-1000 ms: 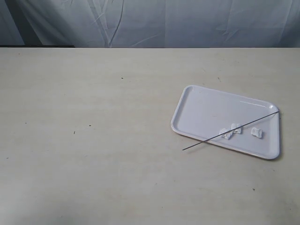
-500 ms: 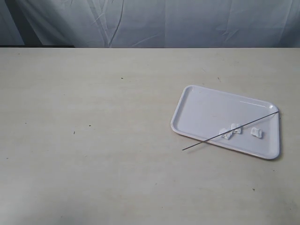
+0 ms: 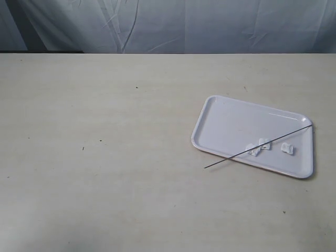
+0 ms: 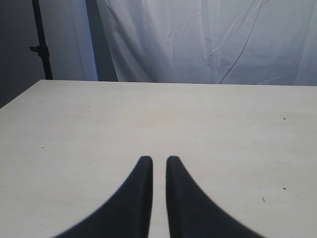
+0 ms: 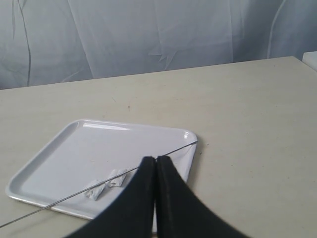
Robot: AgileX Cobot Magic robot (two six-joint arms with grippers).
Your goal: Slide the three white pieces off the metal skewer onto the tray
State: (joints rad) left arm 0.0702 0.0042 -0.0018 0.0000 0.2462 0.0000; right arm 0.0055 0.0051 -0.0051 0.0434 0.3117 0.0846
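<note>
The white tray (image 3: 236,119) lies on the table at the right. The thin metal skewer (image 3: 231,157) rests slantwise across it, one end on the far right rim, the other sticking out over the table. The three white pieces lie on the tray: two (image 3: 254,150) (image 3: 264,143) right against the skewer, one (image 3: 286,148) apart from it. Neither arm shows in the exterior view. My right gripper (image 5: 156,158) is shut and empty, hovering short of the tray (image 5: 99,148), with the skewer (image 5: 59,201) and two pieces (image 5: 94,191) (image 5: 118,178) beyond it. My left gripper (image 4: 159,158) has a narrow gap and holds nothing.
The pale table top (image 3: 105,157) spreads wide to the left of the tray, with only small dark specks on it. A grey-white cloth backdrop (image 3: 168,26) hangs behind the far table edge. A dark stand pole (image 4: 42,44) rises past the table's corner.
</note>
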